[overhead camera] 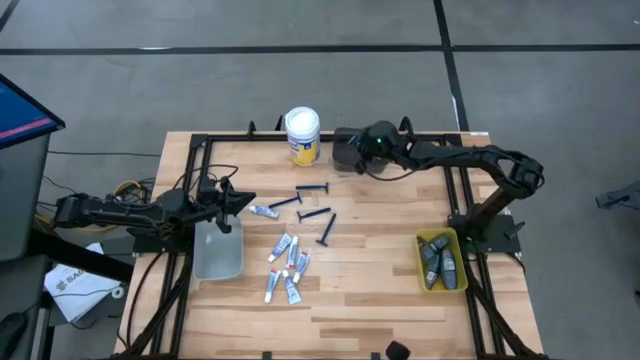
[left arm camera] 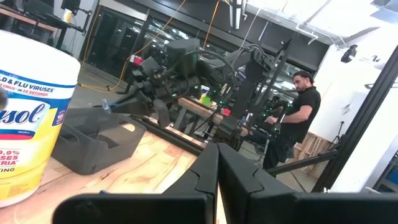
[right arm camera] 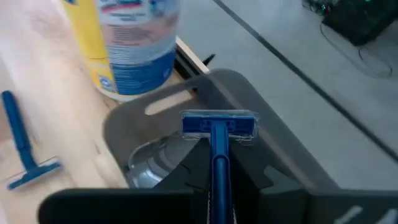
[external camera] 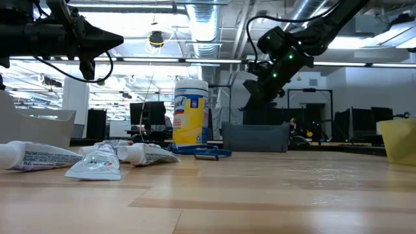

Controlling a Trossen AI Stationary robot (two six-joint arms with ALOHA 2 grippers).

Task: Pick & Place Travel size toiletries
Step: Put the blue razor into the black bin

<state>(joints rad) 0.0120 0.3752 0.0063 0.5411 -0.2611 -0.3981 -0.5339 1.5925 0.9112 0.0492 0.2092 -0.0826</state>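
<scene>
A thin dark-blue plastic razor (right arm camera: pixel 217 134) is clamped between the fingers of the right gripper (right arm camera: pixel 217 186), head forward, held above the dark grey plastic tray (right arm camera: pixel 249 99) at the table's far edge, just beside the white-lidded yellow jar (overhead camera: pixel 302 135). Four more razors (overhead camera: pixel 312 189) and several white-and-blue tubes (overhead camera: pixel 284 248) lie mid-table; grey pods fill the yellow tray (overhead camera: pixel 422 270). The left gripper (overhead camera: pixel 245 200), fingers together and empty, hovers over the clear tray (overhead camera: pixel 218 262).
</scene>
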